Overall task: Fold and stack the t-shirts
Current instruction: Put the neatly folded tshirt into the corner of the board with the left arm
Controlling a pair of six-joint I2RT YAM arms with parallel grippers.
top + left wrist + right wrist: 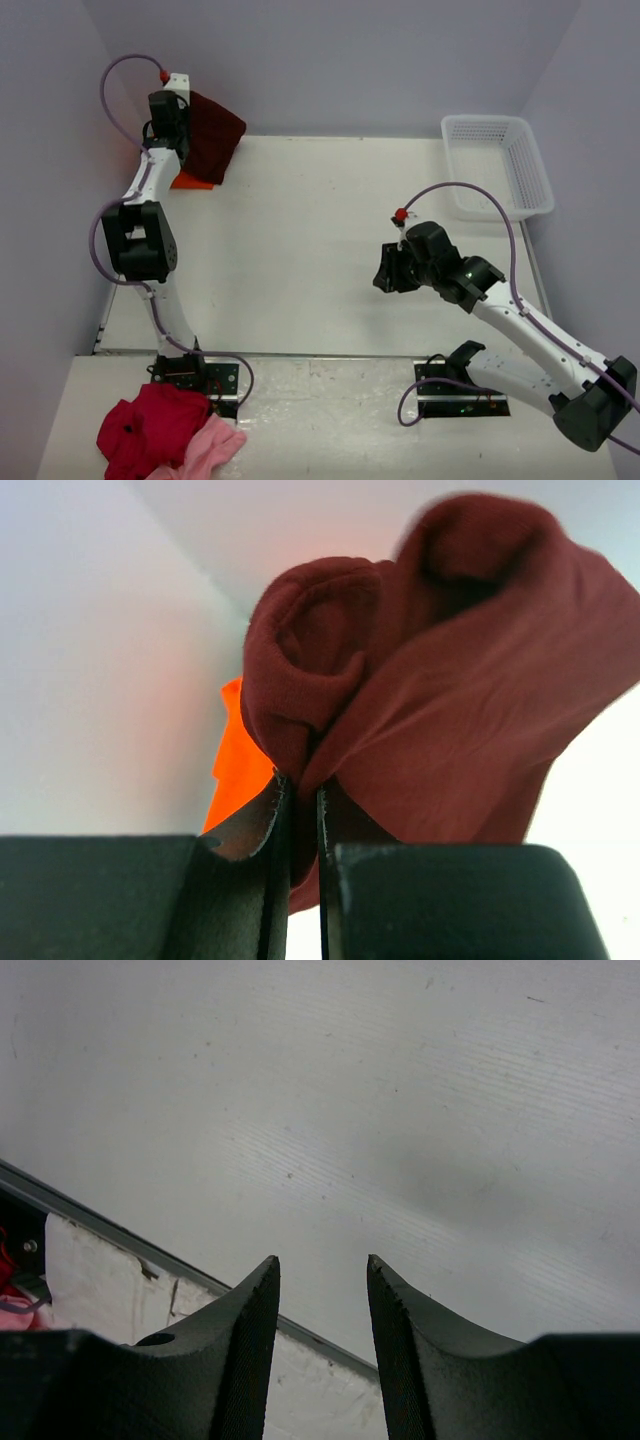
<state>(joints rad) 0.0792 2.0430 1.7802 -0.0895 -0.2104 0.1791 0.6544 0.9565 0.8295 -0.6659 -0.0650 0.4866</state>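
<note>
Two robot arms are seen from above, at a white worktop (300,250). The left arm reaches to the far left corner of the worktop. There the left tool (183,122) is clamped on a fold of the dark maroon t-shirt (212,135). In the left wrist view its jaws are almost together, with a thin layer of maroon cloth pinched between them. The shirt hangs bunched and rumpled from the grip.

The bright orange t-shirt (193,181) lies in the same far left corner, just below the maroon one and partly hidden by it and by the arm.

The right tool (385,270) hovers over the bare right half of the worktop. Its jaws are parted and hold nothing.

A white mesh basket (483,121) sits at the far right corner. A crimson-red garment (150,425) and a light pink garment (215,448) lie heaped together, touching, on the near ledge beside the left arm's base.
</note>
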